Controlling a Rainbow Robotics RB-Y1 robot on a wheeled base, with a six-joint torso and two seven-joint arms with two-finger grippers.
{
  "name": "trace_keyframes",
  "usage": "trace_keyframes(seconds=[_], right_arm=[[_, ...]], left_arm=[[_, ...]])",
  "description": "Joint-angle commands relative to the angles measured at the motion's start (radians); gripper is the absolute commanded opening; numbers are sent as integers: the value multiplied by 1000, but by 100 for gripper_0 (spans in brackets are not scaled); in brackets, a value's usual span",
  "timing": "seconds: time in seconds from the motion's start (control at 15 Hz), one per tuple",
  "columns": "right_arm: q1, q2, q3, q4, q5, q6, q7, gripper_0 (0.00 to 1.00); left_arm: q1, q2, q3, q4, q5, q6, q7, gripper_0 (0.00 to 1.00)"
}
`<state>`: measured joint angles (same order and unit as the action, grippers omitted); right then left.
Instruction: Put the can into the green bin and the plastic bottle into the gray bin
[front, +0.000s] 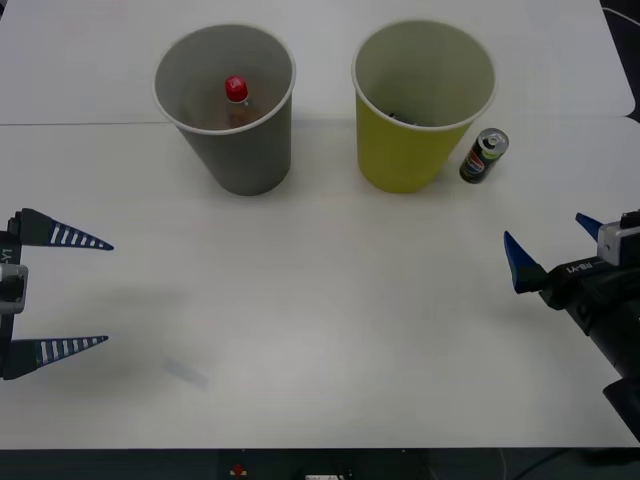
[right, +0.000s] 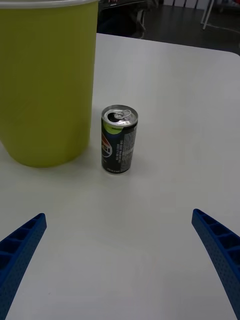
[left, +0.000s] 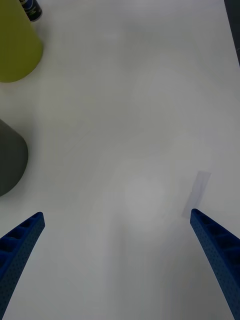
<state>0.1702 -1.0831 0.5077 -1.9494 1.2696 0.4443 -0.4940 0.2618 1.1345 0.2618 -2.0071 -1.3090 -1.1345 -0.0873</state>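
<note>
While half done: plastic bottle (front: 237, 98) upright inside gray bin (front: 226, 150); can (front: 483, 155) on desk (front: 320, 330), not binned.
Can position: upright, just beside green bin (front: 400, 150), on its right.
Right claw (front: 555, 250): spread wide, empty, near can, aimed at it.
Left claw (front: 60, 292): spread wide, empty, parked at left edge.
Risk: likely tipping of can or nudging of green bin, owing to tight gap between them.

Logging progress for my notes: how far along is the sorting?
Half done. The plastic bottle already sits inside the gray bin. The can stands upright on the table beside the green bin; the open right gripper faces it. The left gripper is open, empty.
</note>
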Motion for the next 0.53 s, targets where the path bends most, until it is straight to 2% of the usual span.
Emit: trace_keyframes(seconds=[0.07,0.27,0.53], right_arm=[[-80,23,104,95,152,76,-181,100],[-169,84,155,228,303,94,-351,100],[-255,163,179,365,415,94,-471,100]], left_arm=[[0,0,0,0,0,0,0,100],[0,0,0,0,0,0,0,100],[0,0,0,0,0,0,0,100]])
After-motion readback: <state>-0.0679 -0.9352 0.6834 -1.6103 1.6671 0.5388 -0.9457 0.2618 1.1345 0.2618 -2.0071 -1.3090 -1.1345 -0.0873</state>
